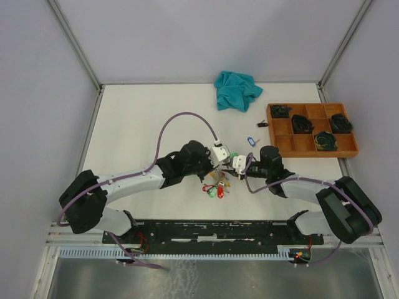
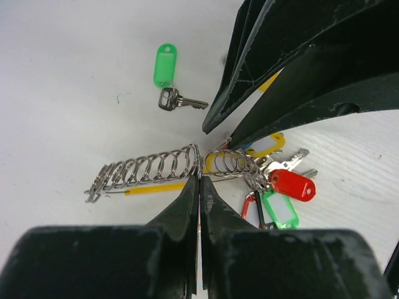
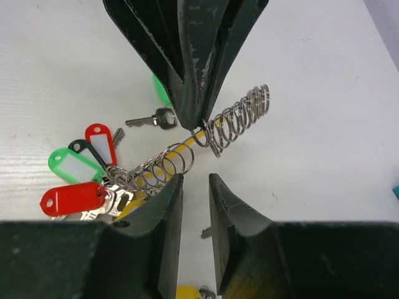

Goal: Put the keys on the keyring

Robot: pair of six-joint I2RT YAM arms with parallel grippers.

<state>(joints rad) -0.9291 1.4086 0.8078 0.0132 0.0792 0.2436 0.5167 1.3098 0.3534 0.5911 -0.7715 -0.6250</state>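
The left gripper (image 2: pixel 199 180) has its two fingers pressed together on the keyring (image 2: pixel 156 167), which shows as a long coil of silver wire loops; a yellow stick (image 2: pixel 156 187) is seen behind the coil, on the white table (image 1: pixel 137 124); the right gripper (image 3: pixel 196 185) faces the left one with its fingers apart and nothing between them, its tips just beside the coil; the keys (image 2: pixel 290 185), a bunch with red, green and yellow tags, lie at one end of the coil, touching it; one green-tagged key (image 2: pixel 171 99) lies apart from them.
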